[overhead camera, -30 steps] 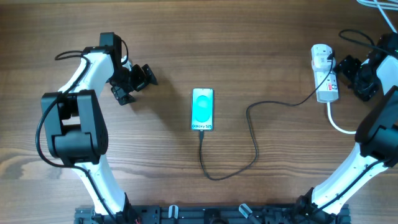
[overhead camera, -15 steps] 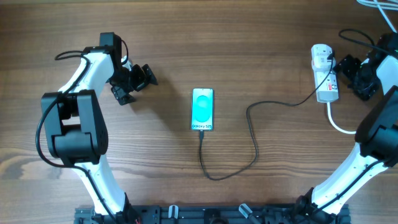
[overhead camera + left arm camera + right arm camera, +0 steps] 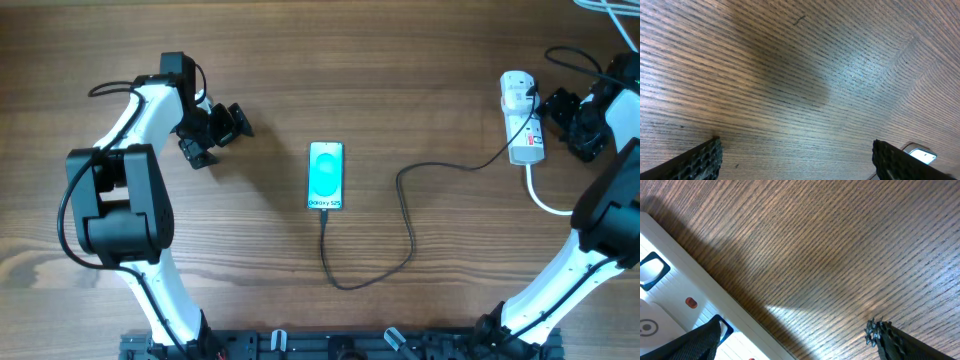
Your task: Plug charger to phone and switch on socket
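Note:
The phone (image 3: 326,176) lies mid-table with a teal-blue screen and a white band at its near end. The thin black charger cable (image 3: 405,215) runs from the phone's near end, loops right and reaches the black plug in the white socket strip (image 3: 522,118) at the far right. My right gripper (image 3: 563,120) is open just right of the socket; the strip's white edge with a red mark shows in the right wrist view (image 3: 670,315). My left gripper (image 3: 222,135) is open and empty, well left of the phone, whose corner shows in the left wrist view (image 3: 920,152).
A thicker white cable (image 3: 545,200) leaves the socket's near end toward the right arm. White cables (image 3: 610,15) hang at the far right corner. The arm bases stand at the near left and near right edges of the wooden table (image 3: 300,60).

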You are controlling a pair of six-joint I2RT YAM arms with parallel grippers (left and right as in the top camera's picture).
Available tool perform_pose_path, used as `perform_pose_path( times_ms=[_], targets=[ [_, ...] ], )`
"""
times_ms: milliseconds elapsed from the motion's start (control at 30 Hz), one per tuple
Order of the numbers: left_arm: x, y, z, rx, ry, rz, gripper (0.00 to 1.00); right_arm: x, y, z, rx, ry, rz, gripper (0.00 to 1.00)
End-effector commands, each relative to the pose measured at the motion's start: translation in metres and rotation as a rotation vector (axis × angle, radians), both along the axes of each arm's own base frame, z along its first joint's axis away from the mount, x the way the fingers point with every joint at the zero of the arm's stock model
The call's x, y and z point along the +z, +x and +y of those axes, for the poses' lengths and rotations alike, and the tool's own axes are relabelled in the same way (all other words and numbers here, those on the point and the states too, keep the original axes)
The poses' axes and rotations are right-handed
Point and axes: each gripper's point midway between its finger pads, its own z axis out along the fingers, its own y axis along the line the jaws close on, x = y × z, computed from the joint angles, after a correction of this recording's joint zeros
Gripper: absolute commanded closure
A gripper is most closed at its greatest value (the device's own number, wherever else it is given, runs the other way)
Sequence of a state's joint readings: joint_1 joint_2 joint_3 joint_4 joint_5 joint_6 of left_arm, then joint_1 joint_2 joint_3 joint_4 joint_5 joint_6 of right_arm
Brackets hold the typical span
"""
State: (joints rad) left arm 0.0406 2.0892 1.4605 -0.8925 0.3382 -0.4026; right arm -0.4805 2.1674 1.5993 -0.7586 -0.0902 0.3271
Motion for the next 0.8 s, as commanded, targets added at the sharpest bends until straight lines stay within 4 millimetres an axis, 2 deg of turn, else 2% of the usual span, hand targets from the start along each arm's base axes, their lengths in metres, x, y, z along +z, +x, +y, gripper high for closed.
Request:
perform_pose_path(
  times_ms=[0, 133, 767],
  targets=[
    [-0.015, -0.009, 0.004, -0.001, 0.019, 0.041, 0.0, -0.016, -0.007, 0.022, 0.04, 0.058, 0.03, 0.0],
    [-0.015, -0.009, 0.004, -0.001, 0.019, 0.041, 0.0, -0.021, -0.011, 0.024, 0.04, 0.064, 0.037, 0.0],
    [-0.015, -0.009, 0.004, -0.001, 0.019, 0.042, 0.0, -0.022, -0.012, 0.036, 0.059, 0.095, 0.045, 0.0]
  ],
)
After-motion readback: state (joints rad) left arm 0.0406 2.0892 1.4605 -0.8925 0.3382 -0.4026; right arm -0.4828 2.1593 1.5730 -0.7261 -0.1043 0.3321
